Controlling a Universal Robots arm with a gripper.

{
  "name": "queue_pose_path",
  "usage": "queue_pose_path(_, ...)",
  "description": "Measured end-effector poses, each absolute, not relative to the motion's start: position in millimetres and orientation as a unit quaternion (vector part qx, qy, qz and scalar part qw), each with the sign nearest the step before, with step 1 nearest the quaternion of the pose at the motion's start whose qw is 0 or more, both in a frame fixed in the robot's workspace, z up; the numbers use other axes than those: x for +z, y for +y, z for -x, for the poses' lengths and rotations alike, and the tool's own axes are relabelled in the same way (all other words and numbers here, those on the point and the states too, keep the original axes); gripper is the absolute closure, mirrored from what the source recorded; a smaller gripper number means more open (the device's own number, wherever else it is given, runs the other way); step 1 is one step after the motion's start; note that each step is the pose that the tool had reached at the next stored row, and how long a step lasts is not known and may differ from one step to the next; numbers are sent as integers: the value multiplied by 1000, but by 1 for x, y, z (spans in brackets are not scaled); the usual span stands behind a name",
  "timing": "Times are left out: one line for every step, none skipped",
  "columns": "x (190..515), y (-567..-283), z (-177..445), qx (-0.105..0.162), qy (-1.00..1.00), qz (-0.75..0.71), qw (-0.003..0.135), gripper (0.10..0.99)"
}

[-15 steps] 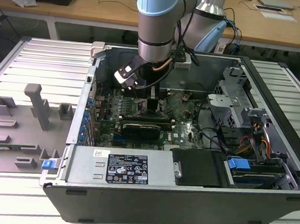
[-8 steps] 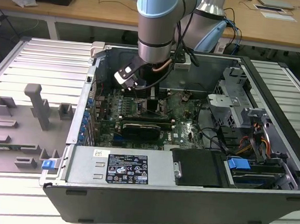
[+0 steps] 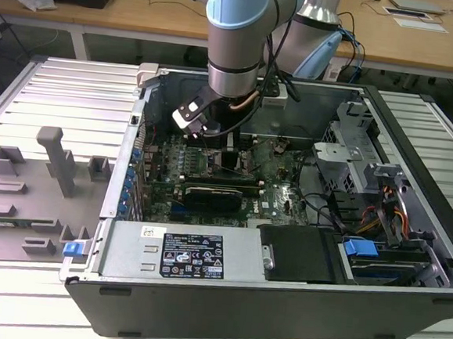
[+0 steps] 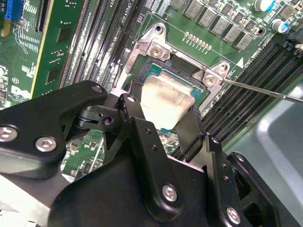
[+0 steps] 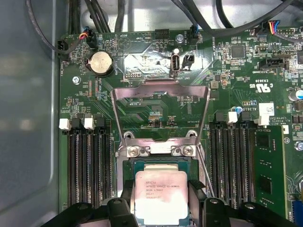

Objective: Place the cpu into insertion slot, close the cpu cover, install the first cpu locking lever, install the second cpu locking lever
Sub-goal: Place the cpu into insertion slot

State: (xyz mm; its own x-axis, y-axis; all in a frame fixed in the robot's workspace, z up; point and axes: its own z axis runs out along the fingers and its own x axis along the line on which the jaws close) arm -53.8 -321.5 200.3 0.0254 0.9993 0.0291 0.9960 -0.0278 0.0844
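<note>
Squarely over the insertion slot (image 4: 156,71), gripper (image 4: 161,116) mostly open, snug on the cpu (image 4: 165,97).

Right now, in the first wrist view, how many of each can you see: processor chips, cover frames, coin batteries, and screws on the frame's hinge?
cpu: 1
cpu cover: 1
coin battery: 1
hinge screws: 2
Total: 5
</note>
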Motion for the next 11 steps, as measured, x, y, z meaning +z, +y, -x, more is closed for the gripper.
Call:
queue_pose_path(200,-322,54,40,697,-716,20,537)
queue_pose_path(200,-321,54,40,697,-716,20,537)
queue_pose_path(200,-321,54,40,697,-716,20,478)
queue_pose_path(200,-321,54,40,697,-716,20,478)
queue_pose_path(200,-322,54,40,697,-716,20,416)
queue_pose_path(200,-322,54,40,697,-716,20,416)
queue_pose_path(200,-321,54,40,697,-716,20,416)
queue_pose_path(201,-321,54,40,697,-716,20,416)
queue_pose_path(203,-321,54,40,697,-716,20,416)
queue_pose_path(205,-321,54,40,697,-716,20,416)
queue_pose_path(207,-322,54,40,697,-716,20,416)
